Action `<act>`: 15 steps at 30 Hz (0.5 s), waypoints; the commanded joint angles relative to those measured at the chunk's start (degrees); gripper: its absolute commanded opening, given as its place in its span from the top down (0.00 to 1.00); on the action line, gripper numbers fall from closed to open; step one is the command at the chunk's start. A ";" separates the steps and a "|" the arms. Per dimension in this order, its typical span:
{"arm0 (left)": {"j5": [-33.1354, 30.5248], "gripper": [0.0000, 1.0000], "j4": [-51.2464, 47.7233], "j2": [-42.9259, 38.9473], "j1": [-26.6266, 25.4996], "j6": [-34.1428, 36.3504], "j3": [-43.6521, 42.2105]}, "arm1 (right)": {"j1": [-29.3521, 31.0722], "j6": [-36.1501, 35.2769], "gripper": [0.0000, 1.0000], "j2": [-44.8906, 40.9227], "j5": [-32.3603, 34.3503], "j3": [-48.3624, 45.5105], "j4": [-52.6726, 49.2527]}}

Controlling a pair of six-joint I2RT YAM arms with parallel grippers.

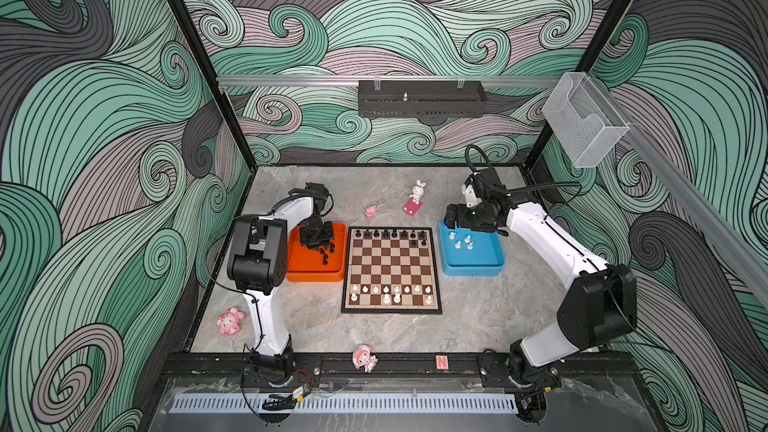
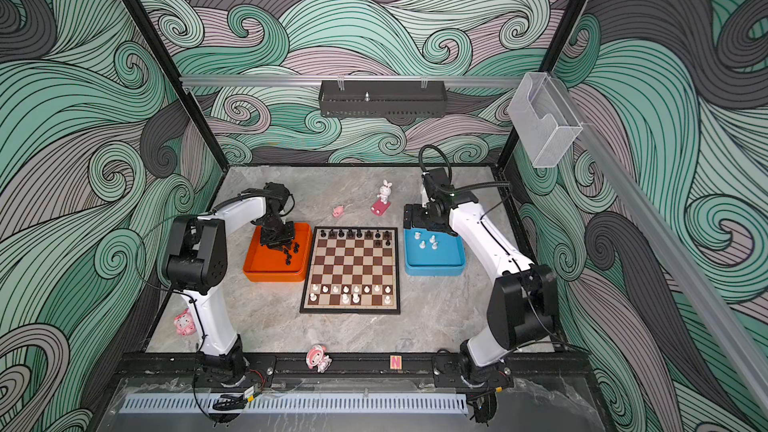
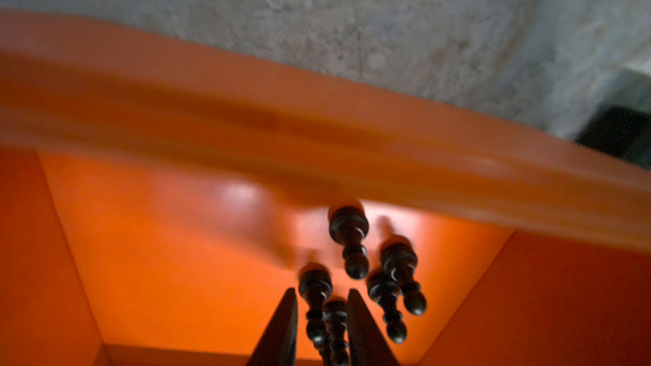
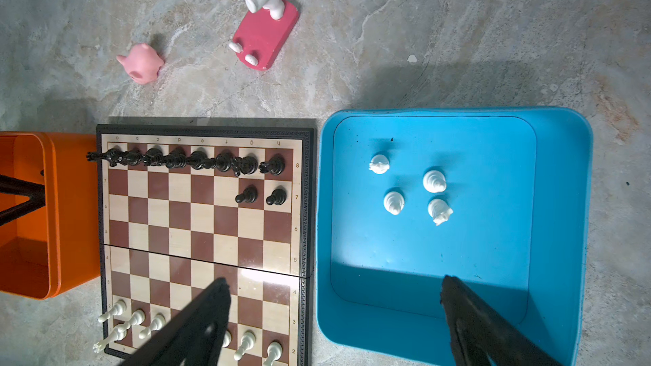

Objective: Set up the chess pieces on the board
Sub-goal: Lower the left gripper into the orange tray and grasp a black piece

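Grey marbled tabletop [image 1: 478, 313], wave-patterned walls [image 1: 374, 14] — left fingers [image 3: 281, 332] flank a black pawn [image 3: 336, 315], grip unclear; right fingers [image 4: 197, 322] wide, empty.

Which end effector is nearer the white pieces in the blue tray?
Right. The right end effector hovers above the blue plastic tray's rim, by the small white chessmen; the left end effector is inside the orange plastic tray.

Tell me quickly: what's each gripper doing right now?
Left gripper: jaws narrow around a black chess piece in the orange tray; grip cannot be told.
Right gripper: open, holding nothing.
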 commanded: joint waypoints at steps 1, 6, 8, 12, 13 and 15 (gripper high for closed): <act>-1.21 0.74 -1.29 1.20 -0.53 0.25 1.64 | -0.50 -0.78 0.07 0.70 -0.65 -0.53 0.22; -1.56 0.78 -1.77 1.27 -0.59 0.32 1.72 | -0.59 -0.78 0.07 0.79 -0.66 -0.78 0.24; -1.65 0.80 -1.85 1.32 -0.70 0.39 1.76 | -0.71 -0.78 0.07 0.69 -0.74 -0.88 0.21; -1.89 0.84 -2.11 1.24 -0.81 0.60 1.75 | -0.72 -0.76 0.07 0.57 -0.78 -1.10 0.20; -2.13 0.85 -2.19 1.24 -0.82 0.60 1.77 | -0.78 -0.78 0.07 0.53 -0.83 -1.16 0.19; -2.35 0.91 -2.29 1.15 -0.90 0.68 1.77 | -0.76 -0.78 0.07 0.41 -0.78 -1.28 0.22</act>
